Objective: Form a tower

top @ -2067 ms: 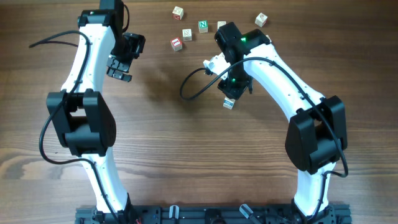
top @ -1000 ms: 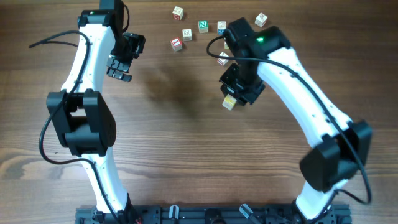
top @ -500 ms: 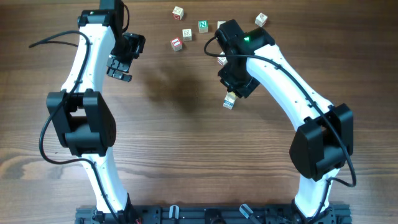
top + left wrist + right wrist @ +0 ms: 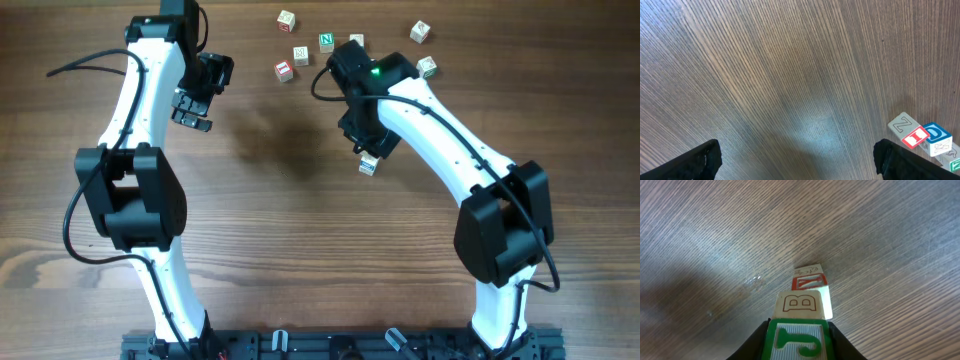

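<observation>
The tower is a narrow stack of pale letter cubes near the table's middle. From the right wrist view I look down on it: a red-lettered cube tops it. My right gripper is shut on a green J cube over the tower; whether they touch I cannot tell. Seen from overhead, the right gripper hovers over the stack. The left gripper hangs open at the far left, its jaws wide over bare wood.
Loose letter cubes lie at the back: a red one, a green N, and others. A cluster of cubes shows at the lower right of the left wrist view. A black cable loops left of the tower.
The right arm has swung its wrist and elbow leftward, uncovering a cube at the back right, while its gripper stays over the tower with the green cube. The left arm has not moved.
</observation>
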Robot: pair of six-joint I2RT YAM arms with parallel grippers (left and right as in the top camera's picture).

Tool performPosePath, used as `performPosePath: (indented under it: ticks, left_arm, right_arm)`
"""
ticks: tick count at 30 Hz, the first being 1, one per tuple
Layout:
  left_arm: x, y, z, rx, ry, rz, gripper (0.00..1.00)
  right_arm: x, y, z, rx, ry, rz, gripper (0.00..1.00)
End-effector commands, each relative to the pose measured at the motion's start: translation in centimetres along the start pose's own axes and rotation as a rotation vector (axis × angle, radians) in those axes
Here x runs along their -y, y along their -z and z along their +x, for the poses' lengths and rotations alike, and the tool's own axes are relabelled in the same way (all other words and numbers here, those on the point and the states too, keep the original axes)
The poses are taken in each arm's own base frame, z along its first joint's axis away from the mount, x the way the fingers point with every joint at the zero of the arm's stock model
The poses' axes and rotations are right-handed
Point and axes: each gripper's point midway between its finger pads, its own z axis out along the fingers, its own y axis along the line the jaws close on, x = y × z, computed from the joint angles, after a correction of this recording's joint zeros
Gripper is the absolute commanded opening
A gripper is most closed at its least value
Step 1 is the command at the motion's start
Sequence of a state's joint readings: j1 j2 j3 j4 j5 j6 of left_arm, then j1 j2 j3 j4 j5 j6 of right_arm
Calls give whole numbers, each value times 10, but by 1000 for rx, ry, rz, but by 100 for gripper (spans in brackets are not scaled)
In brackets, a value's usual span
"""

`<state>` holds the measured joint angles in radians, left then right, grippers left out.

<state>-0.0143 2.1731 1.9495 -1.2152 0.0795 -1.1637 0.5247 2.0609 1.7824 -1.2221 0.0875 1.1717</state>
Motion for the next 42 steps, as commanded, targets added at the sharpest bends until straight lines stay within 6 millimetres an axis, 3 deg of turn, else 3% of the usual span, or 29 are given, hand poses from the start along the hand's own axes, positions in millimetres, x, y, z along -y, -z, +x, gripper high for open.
performPosePath:
  ticks: [1,10,23,32,38,42]
  left_arm:
    - [0,12,-3,19,-10,21,100]
    - [0,12,-3,19,-10,21,100]
    - [0,12,-3,19,-10,21,100]
    - [0,12,-3,19,-10,21,100]
    - [0,12,-3,19,-10,21,100]
    - [0,12,-3,19,-10,21,100]
  right_arm:
    - [4,-7,-2,-83,69,-17,4]
    - [8,-17,7,-103,134,-6,5]
    - [11,-16,8,-110,144,4,4]
    - [-3,2,-5,-37,190,-77,4]
    - [7,24,-8,-6,186,-69,4]
    - [10,25,-4,-13,191,-59,4]
